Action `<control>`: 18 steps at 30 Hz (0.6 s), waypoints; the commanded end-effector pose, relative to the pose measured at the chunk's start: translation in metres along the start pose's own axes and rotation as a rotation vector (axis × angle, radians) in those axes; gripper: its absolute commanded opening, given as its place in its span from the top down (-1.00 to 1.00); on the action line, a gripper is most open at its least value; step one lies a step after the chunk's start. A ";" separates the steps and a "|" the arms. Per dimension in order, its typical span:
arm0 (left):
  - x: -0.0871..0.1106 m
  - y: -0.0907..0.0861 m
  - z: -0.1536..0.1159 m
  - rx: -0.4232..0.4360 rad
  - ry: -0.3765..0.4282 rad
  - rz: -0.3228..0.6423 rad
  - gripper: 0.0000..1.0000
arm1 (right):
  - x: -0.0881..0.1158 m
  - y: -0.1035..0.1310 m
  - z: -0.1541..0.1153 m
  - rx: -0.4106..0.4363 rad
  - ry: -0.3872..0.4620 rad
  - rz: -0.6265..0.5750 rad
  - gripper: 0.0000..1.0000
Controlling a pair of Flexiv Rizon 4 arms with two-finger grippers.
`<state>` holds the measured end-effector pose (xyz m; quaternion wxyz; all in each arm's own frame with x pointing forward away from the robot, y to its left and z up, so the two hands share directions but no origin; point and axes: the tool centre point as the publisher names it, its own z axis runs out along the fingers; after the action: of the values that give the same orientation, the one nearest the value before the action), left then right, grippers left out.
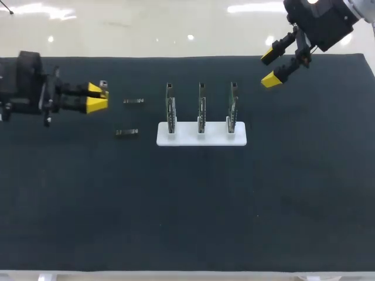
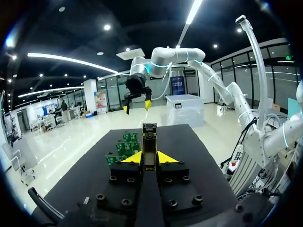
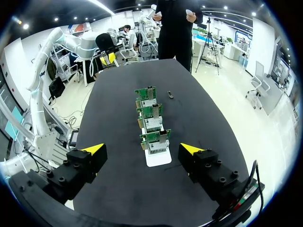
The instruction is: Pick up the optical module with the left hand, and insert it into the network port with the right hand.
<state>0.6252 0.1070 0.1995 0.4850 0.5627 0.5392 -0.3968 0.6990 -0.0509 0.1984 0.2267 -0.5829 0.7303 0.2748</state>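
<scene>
Dark matting covers the desk (image 1: 187,205); in the head view 3 port boards (image 1: 201,108) stand upright on a white base (image 1: 201,139), 2 loose modules (image 1: 133,101) lying between them and the left end effector (image 1: 99,97). Left wrist view: it is clamped on the optical module (image 2: 149,142). Right wrist view: the right end effector (image 3: 143,149) hangs wide apart, the boards ahead of it.
</scene>
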 end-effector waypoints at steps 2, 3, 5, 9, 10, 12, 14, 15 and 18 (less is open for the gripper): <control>0.005 0.017 0.026 0.069 -0.044 -0.001 1.00 | 0.000 -0.001 0.000 -0.002 -0.001 -0.001 -1.00; 0.004 0.018 0.031 0.074 -0.048 0.002 1.00 | 0.000 -0.001 0.000 -0.002 -0.001 -0.001 -1.00; 0.002 0.021 0.038 0.087 -0.062 -0.003 1.00 | 0.000 -0.001 0.000 -0.002 -0.001 -0.001 -1.00; -0.001 0.027 0.051 0.102 -0.084 -0.007 1.00 | 0.000 -0.001 0.000 -0.002 -0.001 -0.001 -1.00; -0.002 0.028 0.053 0.104 -0.092 -0.009 1.00 | 0.000 -0.001 0.000 -0.002 -0.001 -0.001 -1.00; -0.003 0.032 0.057 0.109 -0.096 -0.012 1.00 | 0.000 -0.001 0.000 -0.002 -0.001 -0.001 -1.00; -0.003 0.035 0.062 0.112 -0.099 -0.016 1.00 | 0.000 -0.001 0.000 -0.002 -0.001 -0.001 -1.00; -0.002 0.037 0.065 0.125 -0.104 -0.024 1.00 | 0.000 -0.001 0.000 -0.002 -0.001 -0.001 -1.00; 0.000 0.041 0.075 0.123 -0.101 -0.041 1.00 | 0.000 -0.001 0.000 -0.002 -0.001 -0.001 -1.00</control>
<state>0.6606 0.0455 0.1924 0.4747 0.5530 0.5087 -0.4583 0.6990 -0.0509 0.1984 0.2267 -0.5829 0.7303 0.2748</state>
